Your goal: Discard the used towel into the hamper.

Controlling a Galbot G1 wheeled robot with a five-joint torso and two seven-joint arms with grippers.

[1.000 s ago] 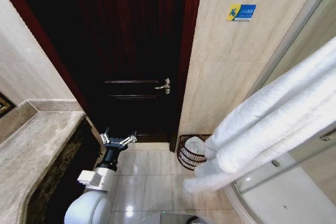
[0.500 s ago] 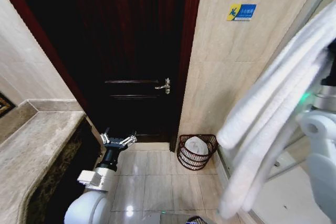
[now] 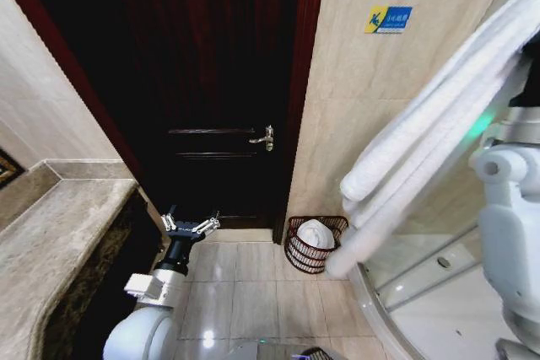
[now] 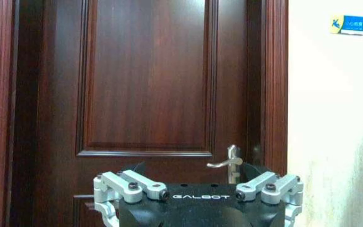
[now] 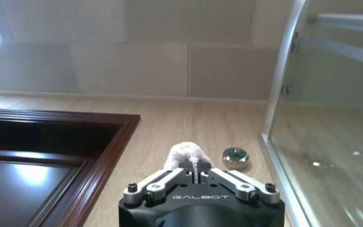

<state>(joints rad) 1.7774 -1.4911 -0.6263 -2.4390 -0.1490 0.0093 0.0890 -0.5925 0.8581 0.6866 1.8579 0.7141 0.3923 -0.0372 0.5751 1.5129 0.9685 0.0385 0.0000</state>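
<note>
The dark wooden door (image 3: 215, 82) takes up most of the head view, shut, with a metal lever handle (image 3: 263, 137) at mid height. To its right stands a beige tiled wall (image 3: 363, 115) bearing a small blue and yellow sticker (image 3: 388, 18). A marble counter (image 3: 51, 242) runs along the robot's left.

The white towel (image 3: 422, 137) hangs in long folds across the right of the head view, from the upper right corner down to a loose end near the floor, beside the robot's right arm (image 3: 510, 217). Its lower end hangs just to the right of the hamper (image 3: 312, 244), level with its base; whether they touch cannot be told. The hamper sits on the tiled floor (image 3: 245, 292) against the wall, just right of the door frame, with something white already inside.

The right wrist view adds what the head view does not: the right gripper (image 5: 198, 176) has its fingers closed together, pinching a tuft of the towel (image 5: 185, 153), with the ceiling and a glass shower panel (image 5: 332, 118) behind.

The left gripper (image 3: 190, 223) is held low in front of the door. The left wrist view shows its fingers (image 4: 131, 185) spread wide apart with nothing between them, facing the door panel and handle (image 4: 227, 161).
</note>
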